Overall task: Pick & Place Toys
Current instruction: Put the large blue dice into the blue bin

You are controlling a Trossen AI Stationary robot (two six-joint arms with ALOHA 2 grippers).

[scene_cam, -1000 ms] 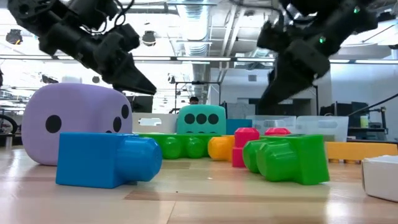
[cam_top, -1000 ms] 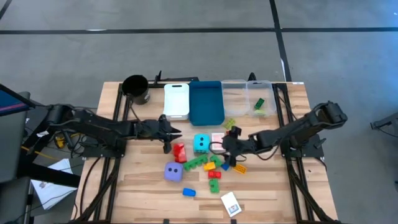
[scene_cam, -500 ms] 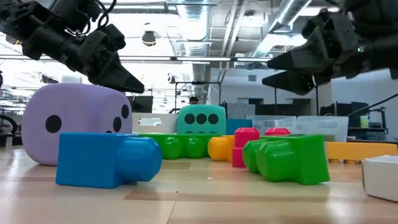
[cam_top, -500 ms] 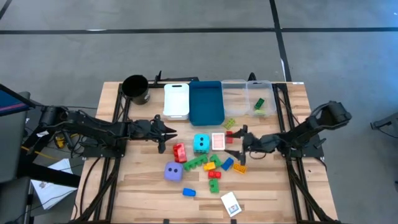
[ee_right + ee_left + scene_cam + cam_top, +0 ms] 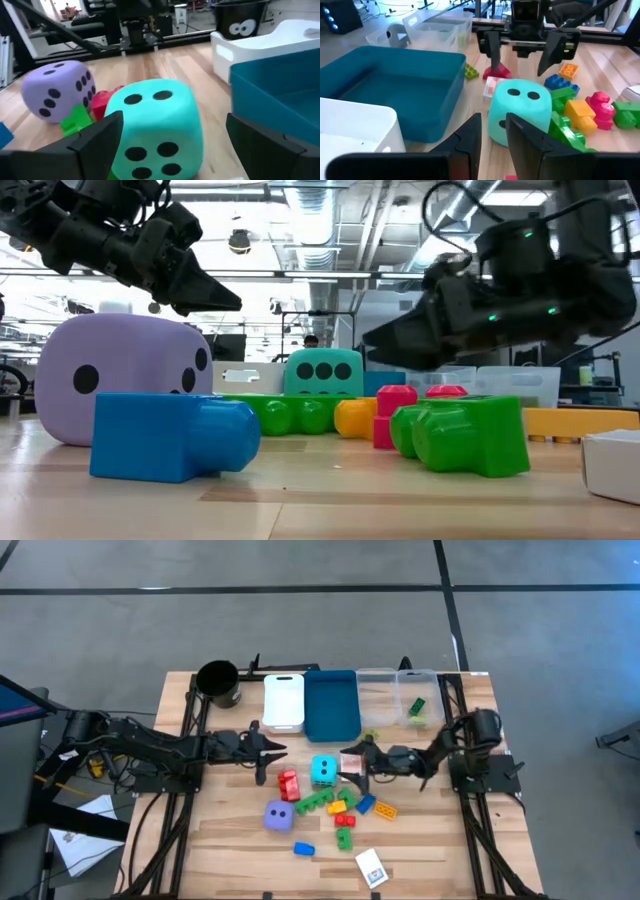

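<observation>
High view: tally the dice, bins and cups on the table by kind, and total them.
Dice: 2 (cyan die, purple die)
Bins: 4 (white bin, blue bin, two clear bins)
Cups: 1 (black cup)
Total: 7

Black cup, four bins (white, blue, two clear).

Even, diffuse overhead light falls on the wooden table in the high view, with only soft, short shadows beside the purple die. In the low view, bright ceiling lights above the purple die wash out the background, and both arms read as dark silhouettes. The near blue brick is slightly soft. In the right wrist view, the cyan die is mildly blurred.
</observation>
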